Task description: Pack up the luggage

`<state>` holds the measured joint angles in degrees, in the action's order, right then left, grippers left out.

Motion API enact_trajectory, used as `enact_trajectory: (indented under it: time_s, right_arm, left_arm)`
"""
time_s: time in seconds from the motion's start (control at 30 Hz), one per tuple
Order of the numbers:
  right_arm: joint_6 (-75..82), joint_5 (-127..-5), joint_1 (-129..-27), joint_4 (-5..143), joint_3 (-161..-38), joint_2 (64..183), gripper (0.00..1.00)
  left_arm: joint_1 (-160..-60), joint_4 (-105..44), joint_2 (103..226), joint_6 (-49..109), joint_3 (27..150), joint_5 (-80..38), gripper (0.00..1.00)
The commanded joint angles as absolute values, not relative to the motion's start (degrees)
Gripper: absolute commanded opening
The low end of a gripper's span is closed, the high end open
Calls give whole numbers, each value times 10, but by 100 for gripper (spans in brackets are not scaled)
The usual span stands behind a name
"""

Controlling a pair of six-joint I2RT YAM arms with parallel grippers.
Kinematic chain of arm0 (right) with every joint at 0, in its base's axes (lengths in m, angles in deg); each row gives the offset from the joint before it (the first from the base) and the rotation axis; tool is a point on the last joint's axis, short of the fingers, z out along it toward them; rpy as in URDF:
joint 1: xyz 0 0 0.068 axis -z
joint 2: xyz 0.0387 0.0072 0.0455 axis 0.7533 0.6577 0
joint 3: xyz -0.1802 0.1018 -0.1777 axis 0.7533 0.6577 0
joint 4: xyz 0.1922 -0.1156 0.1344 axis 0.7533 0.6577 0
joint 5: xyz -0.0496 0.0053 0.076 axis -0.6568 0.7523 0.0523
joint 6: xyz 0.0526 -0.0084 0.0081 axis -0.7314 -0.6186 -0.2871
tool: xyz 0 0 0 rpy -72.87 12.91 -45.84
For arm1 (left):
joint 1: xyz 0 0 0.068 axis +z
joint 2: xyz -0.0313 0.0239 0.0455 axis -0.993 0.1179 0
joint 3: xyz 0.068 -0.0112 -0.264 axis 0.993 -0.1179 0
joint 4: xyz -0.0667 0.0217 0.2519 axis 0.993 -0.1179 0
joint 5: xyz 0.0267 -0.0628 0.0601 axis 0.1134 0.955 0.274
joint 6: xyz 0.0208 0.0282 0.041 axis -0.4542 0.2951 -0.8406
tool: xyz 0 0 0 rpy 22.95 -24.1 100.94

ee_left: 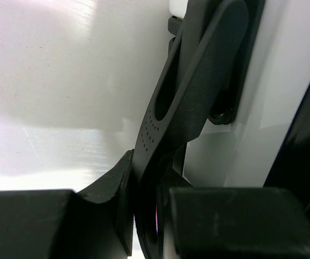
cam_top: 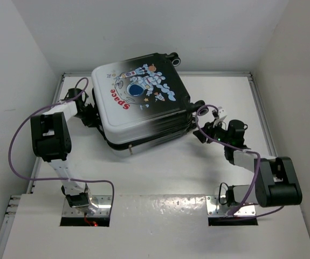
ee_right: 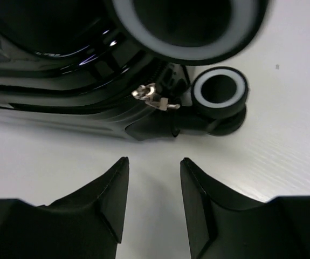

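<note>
Fingers (ee_left: 103,202) of the left gripper (ee_left: 146,186) pinch the handle (ee_left: 192,91) of the luggage (cam_top: 141,105); right gripper (ee_right: 153,186) fingers (ee_right: 111,197) apart, empty; zipper pull (ee_right: 156,101) at twelve o'clock, wheel (ee_right: 220,90) at one.

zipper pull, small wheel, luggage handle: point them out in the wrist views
zipper pull (ee_right: 156,100): right wrist view, on the metal tab
small wheel (ee_right: 220,89): right wrist view, on its dark hub
luggage handle (ee_left: 190,100): left wrist view, mid-strap beside the slot

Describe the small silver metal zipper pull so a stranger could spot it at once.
Start at the big white-to-black hard-shell suitcase. At its black corner, beside the white-rimmed wheel, the shiny metal zipper pull is the only silvery piece there.
</note>
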<state>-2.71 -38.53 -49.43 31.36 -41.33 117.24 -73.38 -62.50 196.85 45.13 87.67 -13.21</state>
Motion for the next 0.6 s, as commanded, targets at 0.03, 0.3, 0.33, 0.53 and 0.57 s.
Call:
enact_trajectory:
  time_s: [0.03, 0.3, 0.33, 0.53, 0.57]
  right_arm:
    - [17, -376, -519, 237, -448, 1218, 43]
    - [43, -400, -557, 206, -478, 1262, 43]
    - [48, -408, -558, 197, -479, 1271, 43]
    - [60, -418, -563, 176, -494, 1301, 36]
    - [63, -421, -565, 173, -495, 1308, 35]
  left_arm:
    - [-708, -595, 1966, 472, 880, -144, 0]
    - [-703, -595, 1966, 472, 869, -144, 0]
    - [-703, -595, 1966, 477, 868, -144, 0]
    - [-703, -590, 1966, 477, 862, -144, 0]
    - [-703, -590, 1966, 477, 862, -144, 0]
